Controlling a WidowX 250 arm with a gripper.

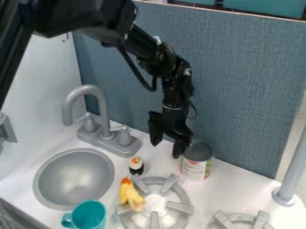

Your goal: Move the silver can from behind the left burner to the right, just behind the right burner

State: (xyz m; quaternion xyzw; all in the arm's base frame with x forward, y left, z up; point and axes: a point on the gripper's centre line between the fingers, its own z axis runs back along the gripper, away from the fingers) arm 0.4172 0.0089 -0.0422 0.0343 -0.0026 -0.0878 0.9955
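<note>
One bench [230,190], one gripper [166,150] released and holding nothing by its back edge.
Sink [38,181] toward the left edge, burner [155,203] nearer the front. By the back edge, the can [195,169] is just beside one finger; I'd keep any move slow and clear of its rim. Cup [90,216] near the front edge, yellow toy [128,194] against the burner, sushi [136,165] behind it.

Fixed camera above the white counter [232,188], looking down at a slant, toward the blue-grey panel [242,85], fairly near
</note>
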